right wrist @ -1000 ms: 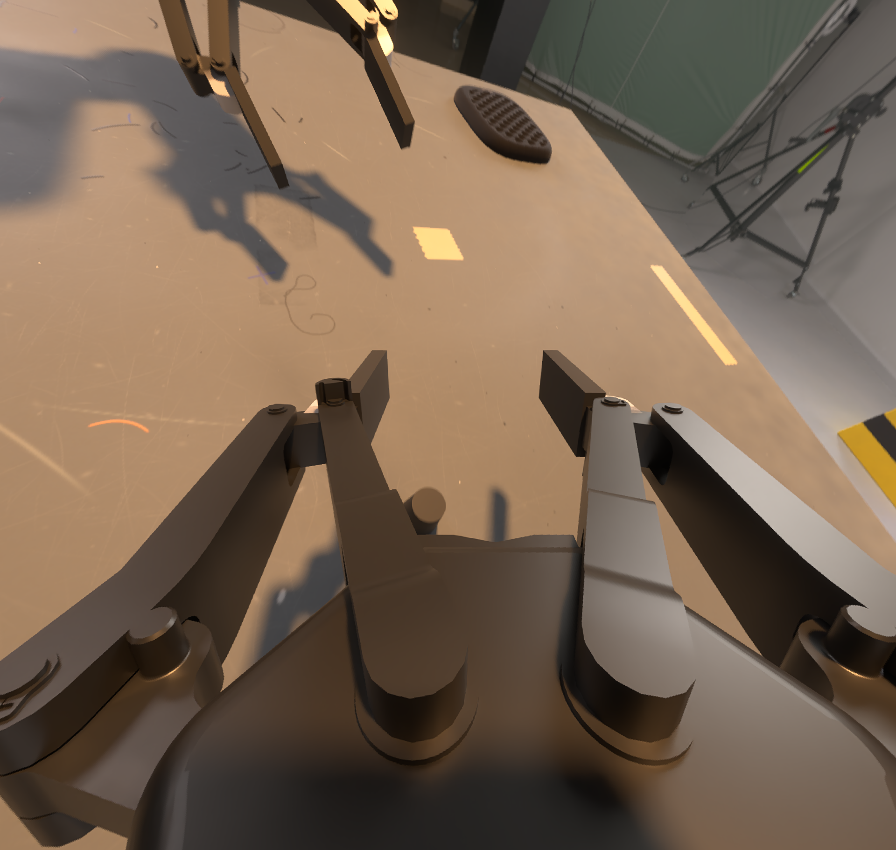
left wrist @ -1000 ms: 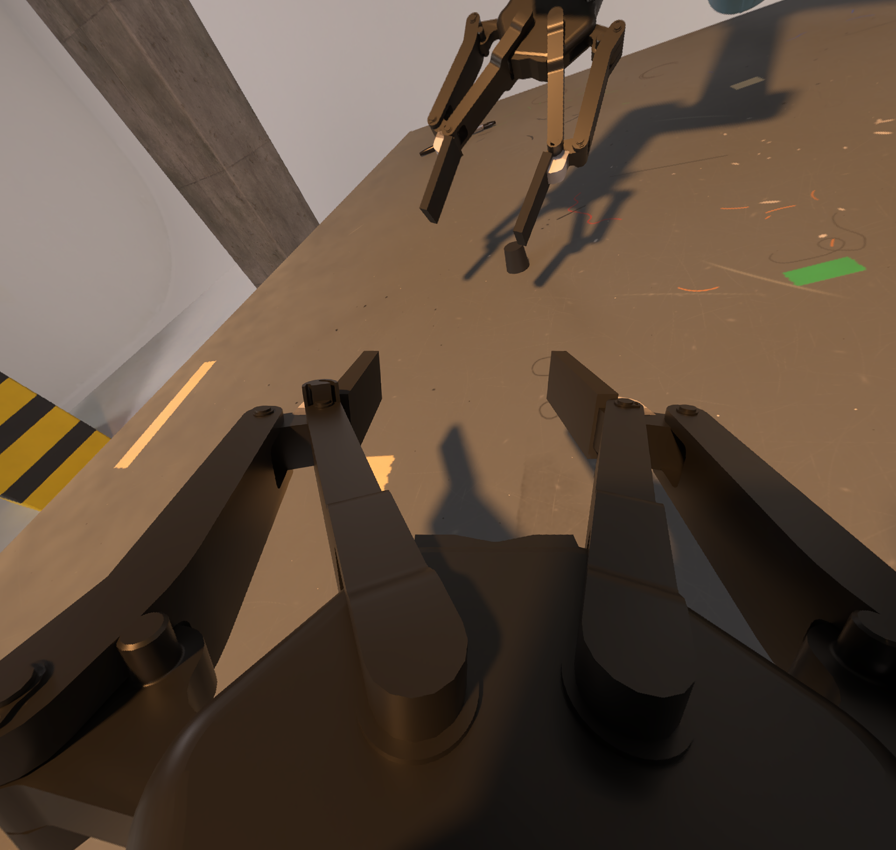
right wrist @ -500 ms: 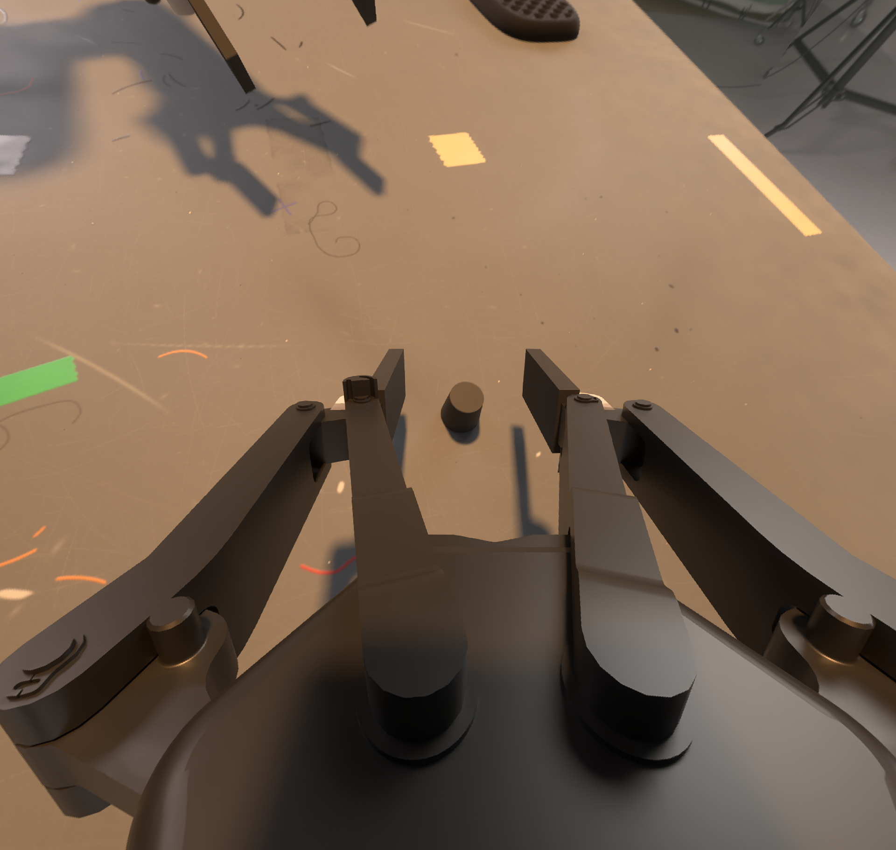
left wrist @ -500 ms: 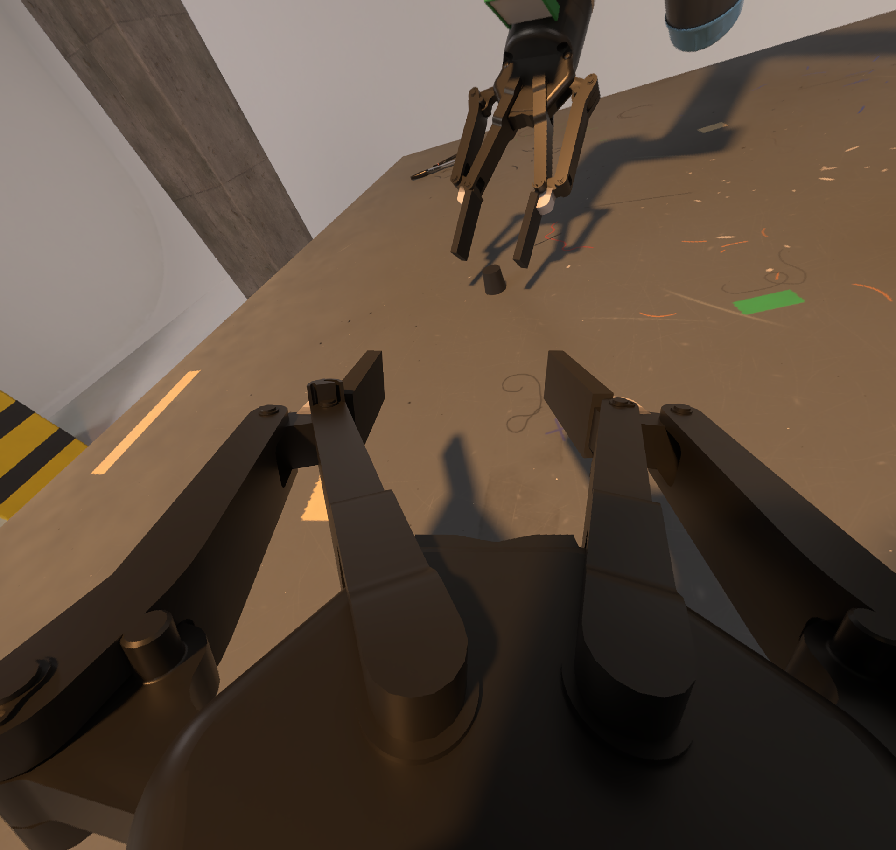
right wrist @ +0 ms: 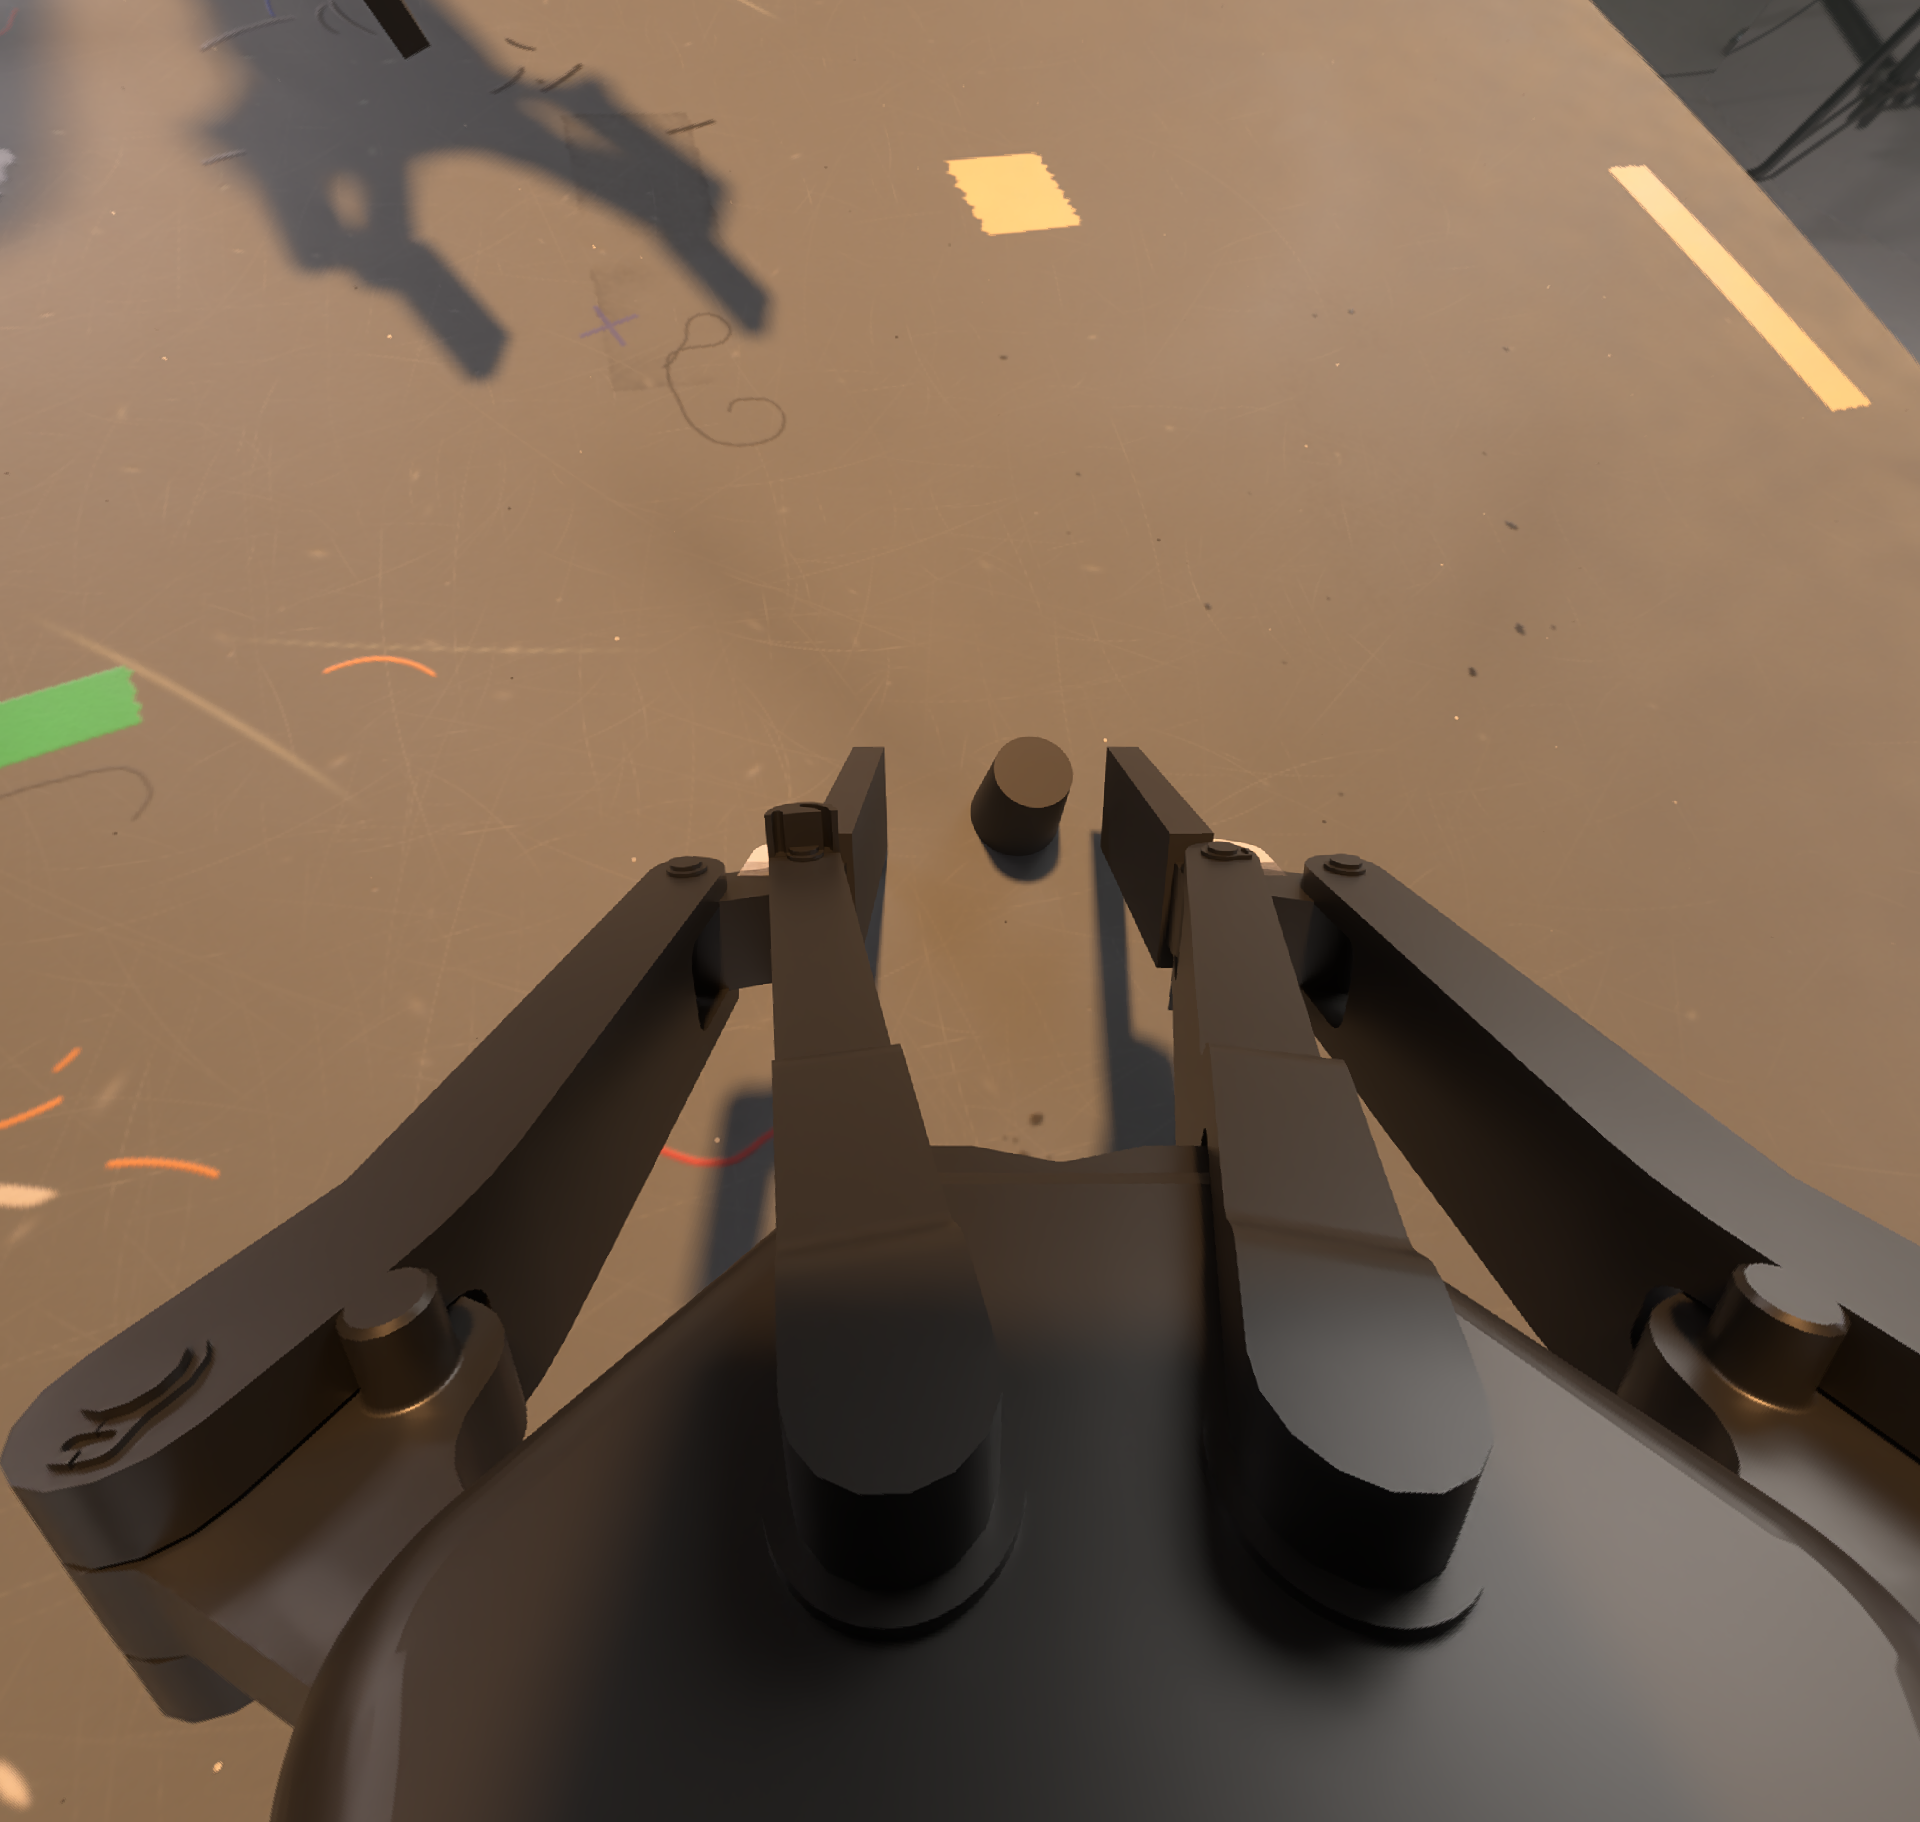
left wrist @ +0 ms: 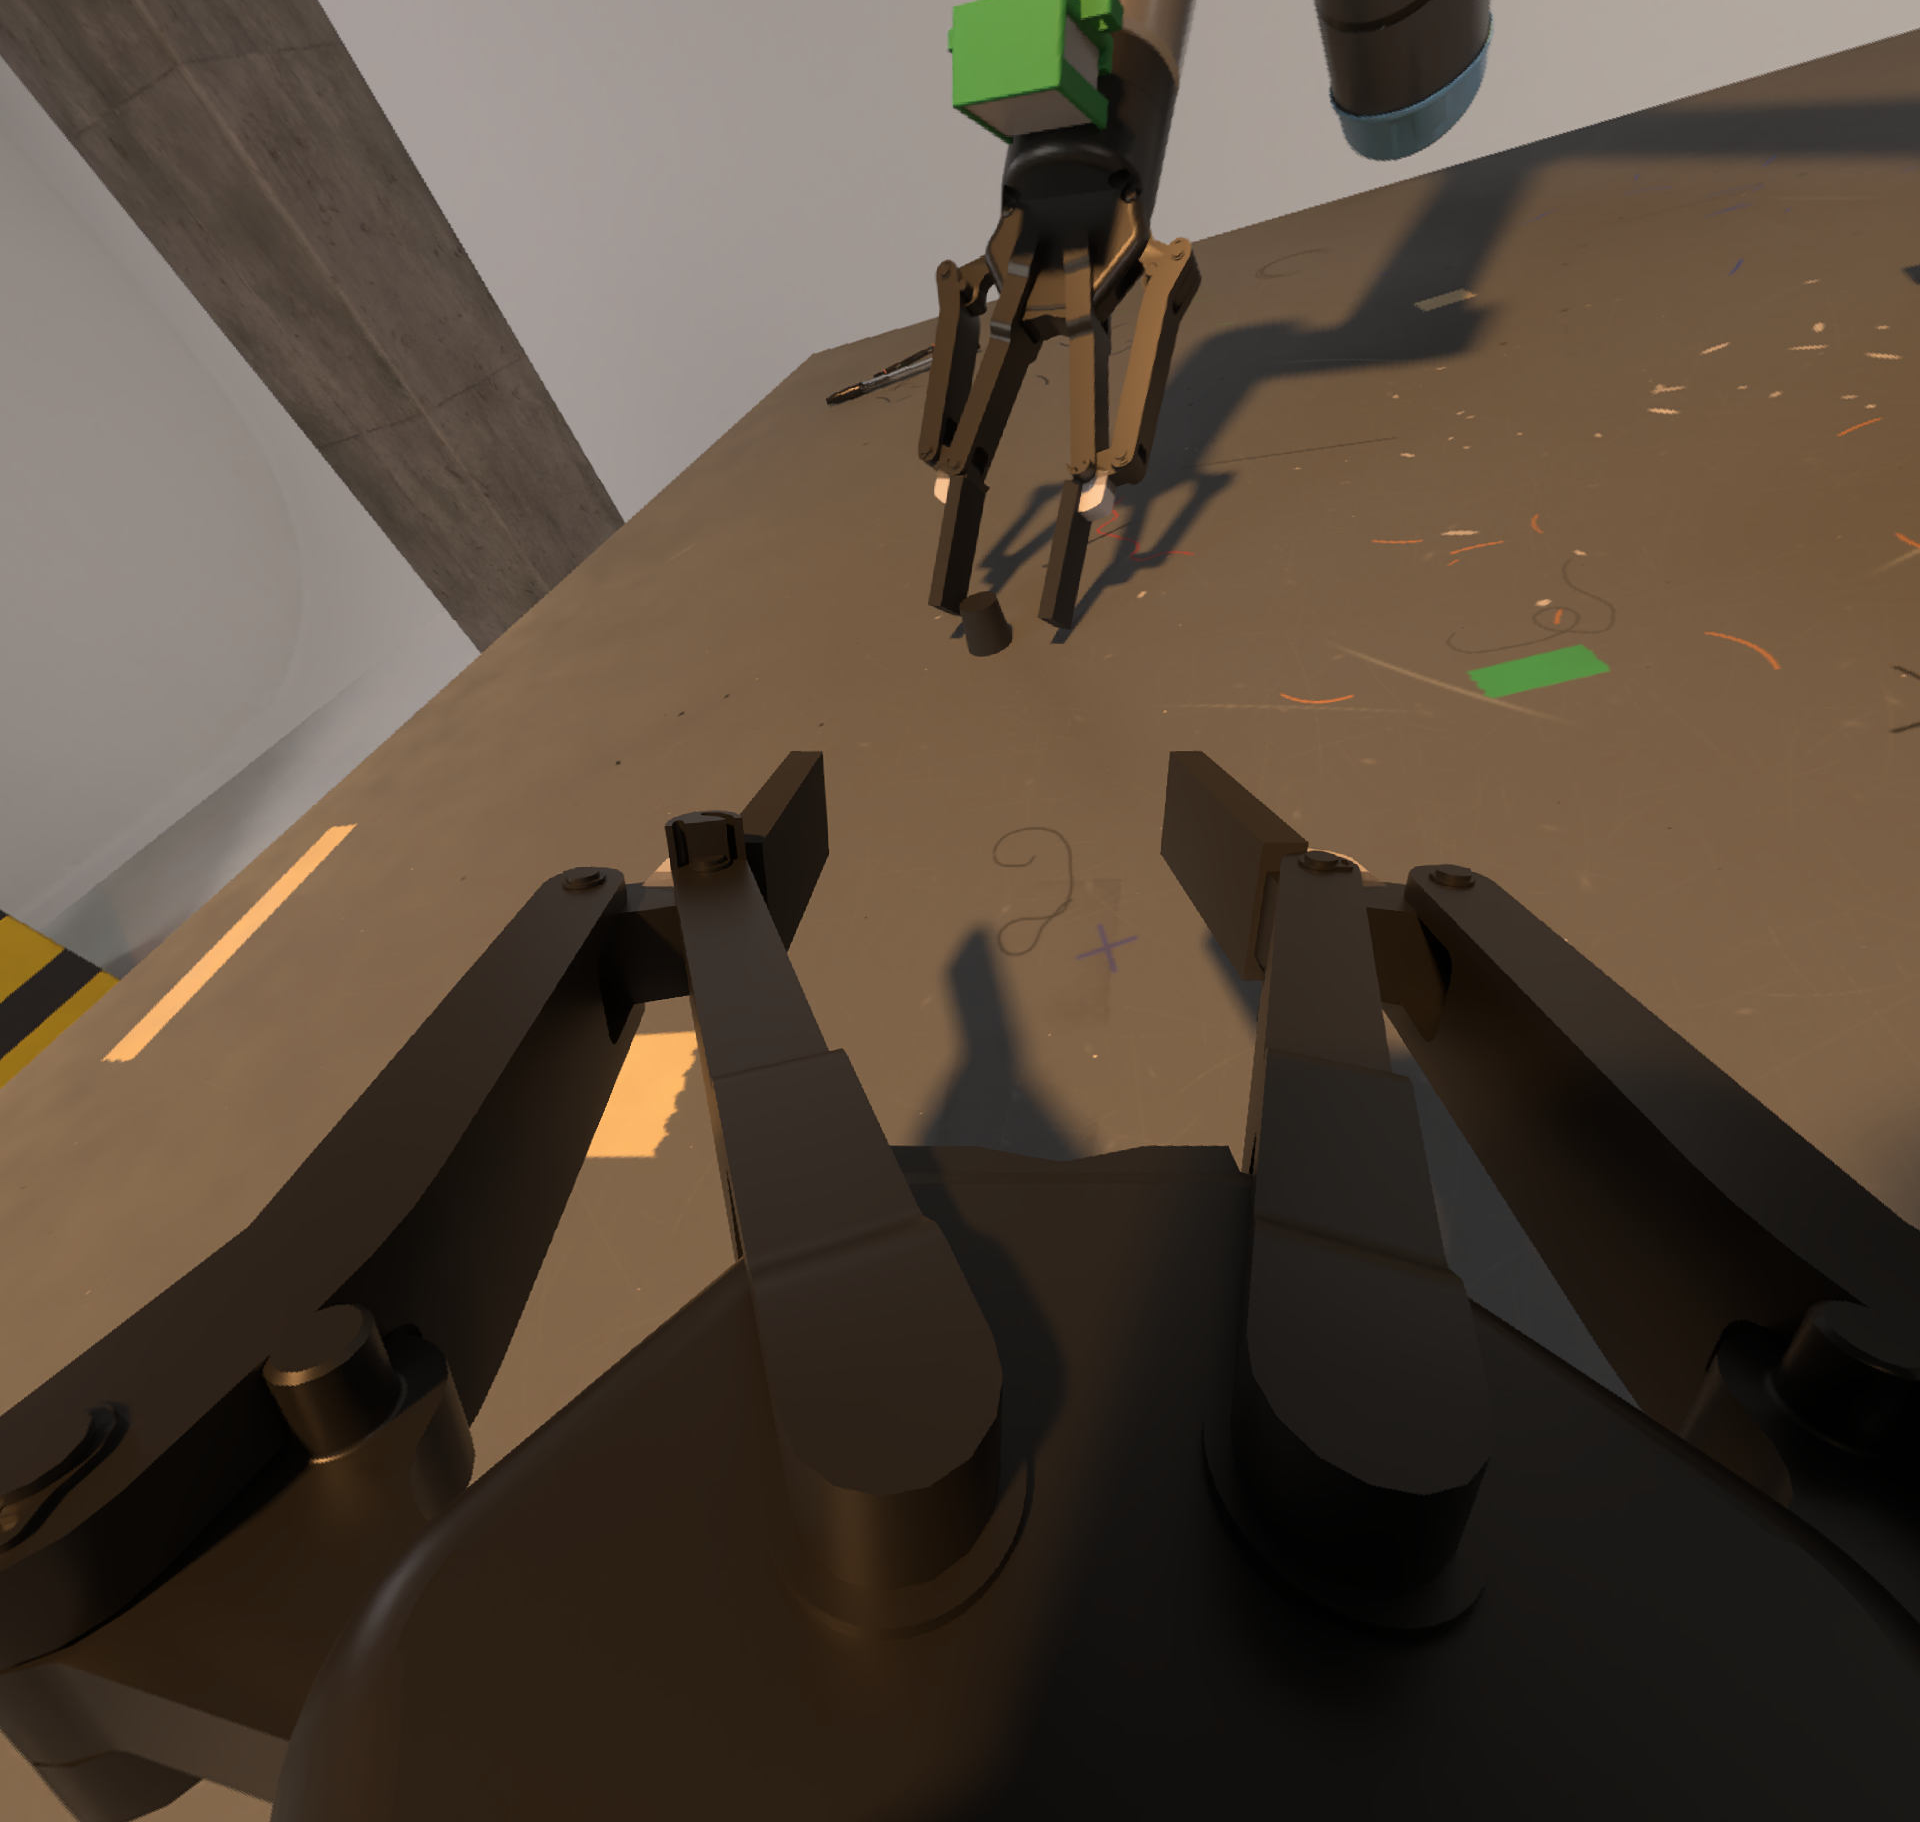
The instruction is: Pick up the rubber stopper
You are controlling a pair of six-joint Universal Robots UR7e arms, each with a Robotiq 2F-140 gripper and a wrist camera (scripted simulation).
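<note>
The rubber stopper (right wrist: 1020, 793) is a small dark brown cylinder standing on the brown table (right wrist: 1247, 546). My right gripper (right wrist: 995, 785) is open, low over the table, with the stopper between its two fingertips and gaps on both sides. In the left wrist view the stopper (left wrist: 985, 623) stands on the far part of the table under the right gripper (left wrist: 1006, 611). My left gripper (left wrist: 995, 796) is open and empty, held above the table well short of the stopper.
A thin dark tool (left wrist: 878, 380) lies near the table's far corner. Green tape (left wrist: 1540, 671), an orange patch (right wrist: 1013, 194) and an orange strip (right wrist: 1737, 284) mark the table. The table edge runs close on the right in the right wrist view. A concrete pillar (left wrist: 270, 214) stands beyond.
My right gripper has come down over the stopper and narrowed its fingers around it. My left gripper has drawn back, away from the stopper.
</note>
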